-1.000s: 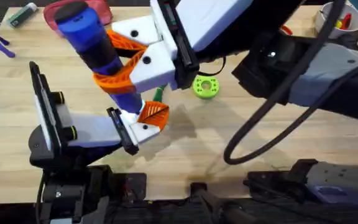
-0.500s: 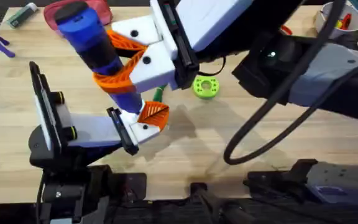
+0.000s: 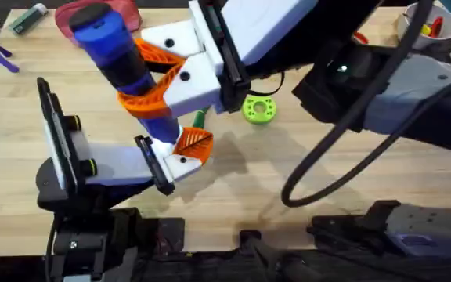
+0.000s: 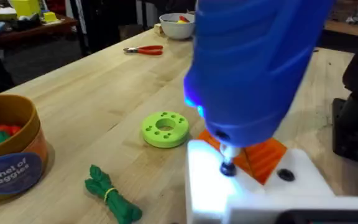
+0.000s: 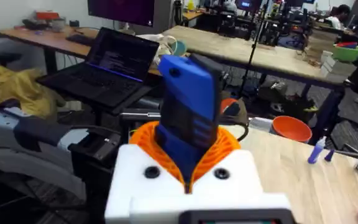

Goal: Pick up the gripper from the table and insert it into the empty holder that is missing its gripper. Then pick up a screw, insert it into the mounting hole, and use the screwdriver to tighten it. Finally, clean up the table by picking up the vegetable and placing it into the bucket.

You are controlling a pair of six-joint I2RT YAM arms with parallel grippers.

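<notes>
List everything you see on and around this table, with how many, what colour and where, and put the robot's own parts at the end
screwdriver: 1, blue, upright in right gripper, tip on left gripper's finger
vegetable: 1, dark green, on table near bucket
bucket: 1, orange-brown, blue label
disc: 1, bright green, mid-table
pliers: 1, red-handled, far table
bowl: 1, white, far right corner
left gripper: open, empty, one white finger with orange wedge fitted
right gripper: clamped on screwdriver

I see the screwdriver point(image 3: 120, 59) standing in the right hand point(image 3: 167, 66), directly over the left hand's own white and orange finger. On the table point(image 3: 272, 168), the vegetable point(image 4: 112, 194) lies between the bucket point(image 4: 8, 152) and that finger. The disc point(image 4: 165, 129) sits just behind the vegetable, the pliers point(image 4: 143, 50) well beyond.
</notes>
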